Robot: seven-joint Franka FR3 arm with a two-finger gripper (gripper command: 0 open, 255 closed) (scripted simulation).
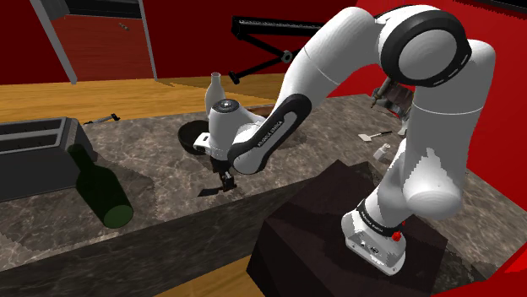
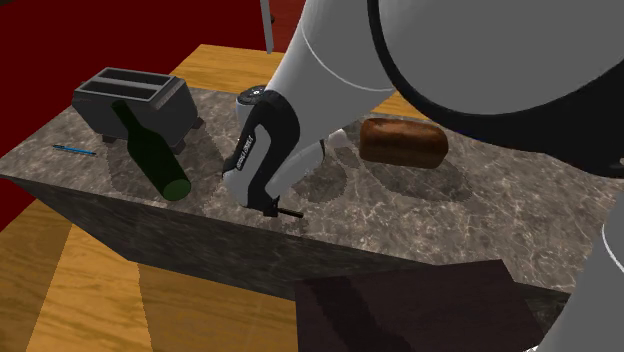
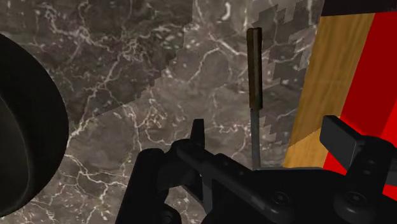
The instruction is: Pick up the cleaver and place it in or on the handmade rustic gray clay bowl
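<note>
The cleaver is seen edge-on in the wrist view, with a brown handle and a thin grey blade that runs back between the fingers. My gripper is open; its fingers stand apart on either side of the blade without touching it. In the second exterior view the gripper hangs low over the marble counter near its front edge, and the cleaver's dark handle pokes out beside it. The dark round bowl sits on the counter just behind the gripper, and its curved side also shows in the wrist view.
A green bottle lies on its side beside a dark toaster at the shoulder view's left. A brown bread loaf and a blue pen also lie on the counter. A pale bottle stands behind the bowl.
</note>
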